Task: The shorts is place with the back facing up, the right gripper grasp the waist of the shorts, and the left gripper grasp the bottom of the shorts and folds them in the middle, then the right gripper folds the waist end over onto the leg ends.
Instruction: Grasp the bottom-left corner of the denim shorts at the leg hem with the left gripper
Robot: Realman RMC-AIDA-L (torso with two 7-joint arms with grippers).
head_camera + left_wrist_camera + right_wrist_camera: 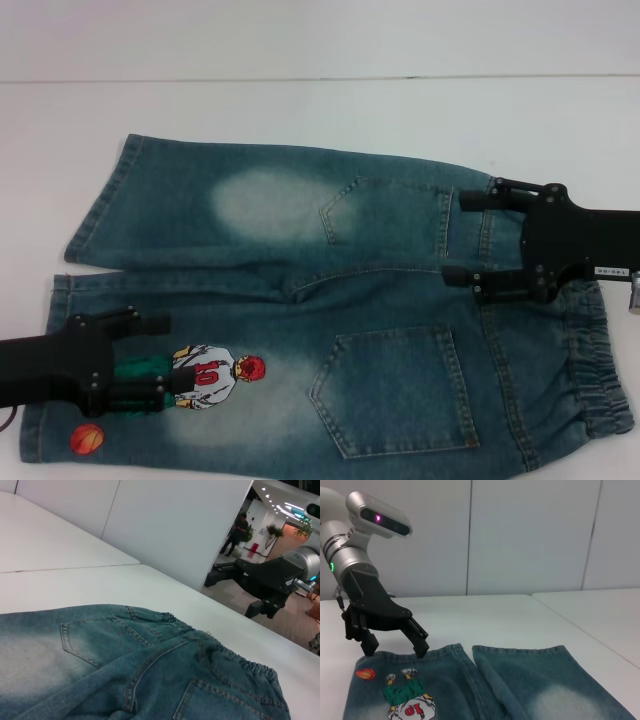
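The shorts lie flat with the back pockets up, the waist at the right and the leg ends at the left. The near leg carries the cartoon player and the orange ball. My left gripper is open over that near leg close to its hem; in the right wrist view the left gripper has its fingertips right at the hem. My right gripper is open above the far back pocket, just inside the waist. In the left wrist view the right gripper hangs beyond the waistband.
A white table extends behind the shorts, with a seam line running across its far part. The shorts' near edge reaches the bottom of the head view. A white partition wall stands behind the table.
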